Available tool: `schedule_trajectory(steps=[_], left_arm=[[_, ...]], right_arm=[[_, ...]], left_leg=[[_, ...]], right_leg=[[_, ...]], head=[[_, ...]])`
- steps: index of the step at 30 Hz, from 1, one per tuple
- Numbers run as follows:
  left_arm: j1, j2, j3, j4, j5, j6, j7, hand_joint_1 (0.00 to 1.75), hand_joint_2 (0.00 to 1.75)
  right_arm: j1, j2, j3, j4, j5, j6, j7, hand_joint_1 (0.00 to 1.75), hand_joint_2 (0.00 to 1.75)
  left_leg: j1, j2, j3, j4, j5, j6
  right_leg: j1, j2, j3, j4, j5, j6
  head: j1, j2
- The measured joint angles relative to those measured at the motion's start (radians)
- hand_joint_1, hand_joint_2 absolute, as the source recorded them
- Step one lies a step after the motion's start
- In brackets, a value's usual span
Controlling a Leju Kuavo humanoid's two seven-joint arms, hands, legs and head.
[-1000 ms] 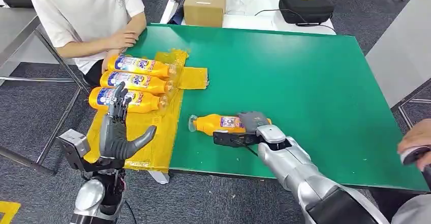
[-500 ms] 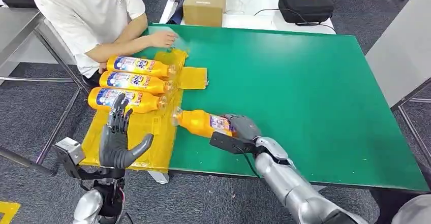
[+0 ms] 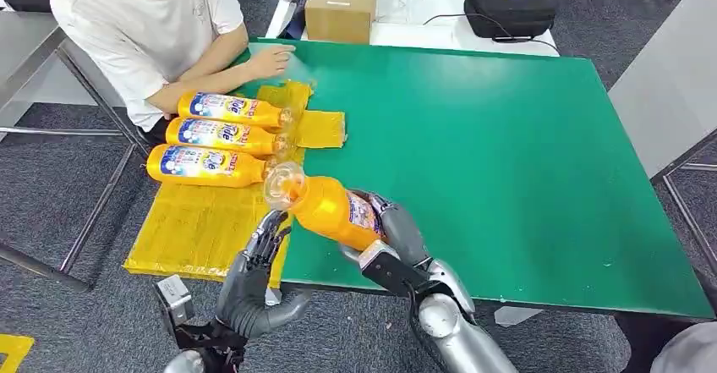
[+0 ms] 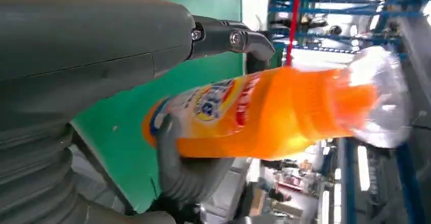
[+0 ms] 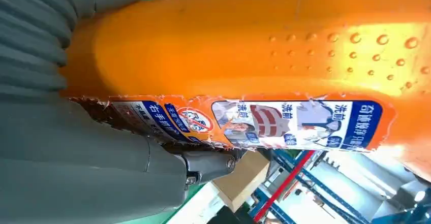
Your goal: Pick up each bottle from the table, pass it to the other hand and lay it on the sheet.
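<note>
Fingers of right hand [image 3: 396, 236] wrapped round orange detergent bottle [image 3: 331, 211], lifted off green table [image 3: 507, 153] nr yellow sheet [image 3: 199, 225]. Left hand [image 3: 254, 284] open, empty, just below cap end. Let left close fully before right lets go.

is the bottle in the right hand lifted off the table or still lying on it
Lifted: the right hand holds the orange bottle tilted above the green table.

Three bottles [image 3: 221, 135] side by side on sheet [image 3: 203, 229] at table's [image 3: 507, 153] left edge, box [image 3: 341, 8] behind
</note>
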Motion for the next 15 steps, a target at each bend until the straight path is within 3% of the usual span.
schedule_trajectory(steps=[5, 15], left_arm=[[-0.005, -0.005, -0.013, 0.020, -0.015, 0.088, 0.062, 0.00, 1.75], [-0.078, -0.035, -0.030, 0.111, -0.038, 0.203, 0.089, 0.00, 1.75]], right_arm=[[0.019, 0.005, -0.001, -0.014, 0.000, 0.008, -0.003, 1.75, 1.75], [-0.065, 0.056, 0.024, 0.063, -0.011, 0.035, -0.005, 1.75, 1.75]], left_leg=[[0.000, 0.000, 0.000, 0.000, 0.000, 0.000], [0.000, 0.000, 0.000, 0.000, 0.001, 0.000]], right_leg=[[0.000, 0.000, 0.000, 0.000, 0.000, 0.000], [0.000, 0.000, 0.000, 0.001, 0.000, 0.000]], head=[[0.000, 0.000], [0.000, 0.000]])
